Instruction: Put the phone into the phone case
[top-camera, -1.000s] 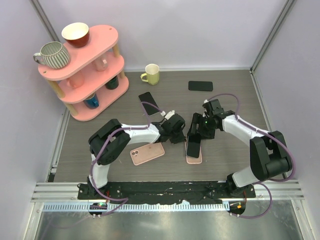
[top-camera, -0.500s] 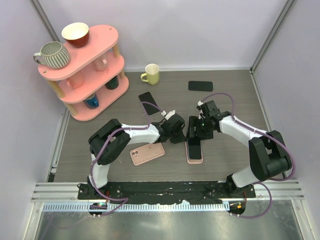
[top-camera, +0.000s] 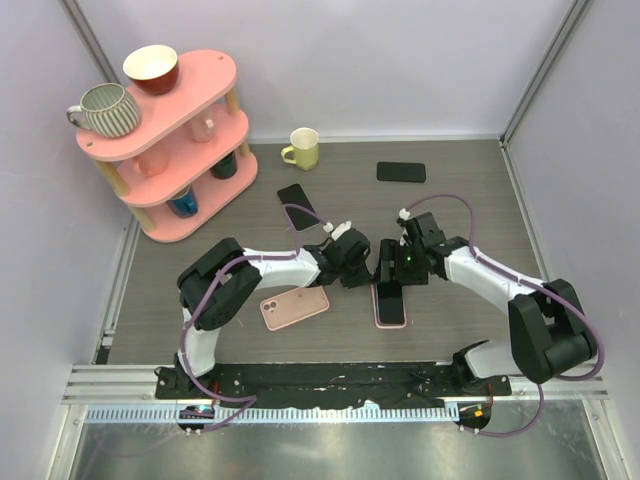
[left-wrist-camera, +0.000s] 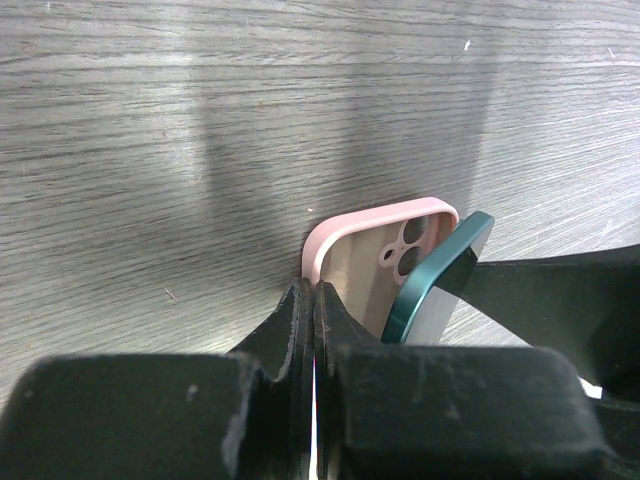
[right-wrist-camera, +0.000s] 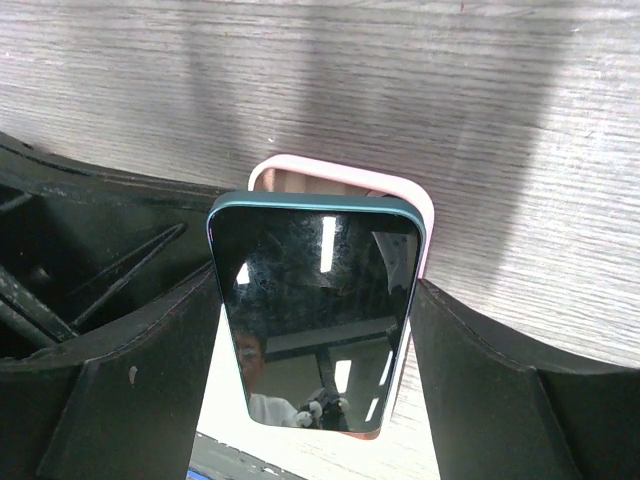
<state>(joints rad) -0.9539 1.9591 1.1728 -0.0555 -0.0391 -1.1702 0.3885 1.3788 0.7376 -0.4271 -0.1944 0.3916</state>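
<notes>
A: What is shown from above?

B: The phone (top-camera: 388, 300) is seen lying over the pink phone case (top-camera: 391, 323) on the grey table (top-camera: 460, 200), between the two arms. The left gripper (top-camera: 368, 270) and the right gripper (top-camera: 392, 281) are brought close together at its far end. How their fingers stand cannot be told from that view.

A: What is added by the wrist views?

B: In the left wrist view, the left gripper (left-wrist-camera: 312, 292) is seen with its fingers pressed together on the side wall of the phone case (left-wrist-camera: 365, 262). The camera cut-out is shown there. The phone (left-wrist-camera: 432, 290) is seen tilted, its teal corner raised above the case rather than seated. In the right wrist view, the phone (right-wrist-camera: 318, 310) is held across its width by the right gripper (right-wrist-camera: 318, 290), whose fingers (right-wrist-camera: 470, 370) are closed against its long edges. The dark screen is turned toward the camera, and the rim of the phone case (right-wrist-camera: 345, 170) is seen beyond the phone's top edge.

A: What is given only by the top view?

B: The surroundings. A pink phone (top-camera: 294, 306) is laid back up, left of the case. One black phone (top-camera: 297, 207) and another (top-camera: 401, 172) are laid farther back. A yellow mug (top-camera: 301, 148) is stood beside a pink shelf (top-camera: 200, 80) loaded with cups.
</notes>
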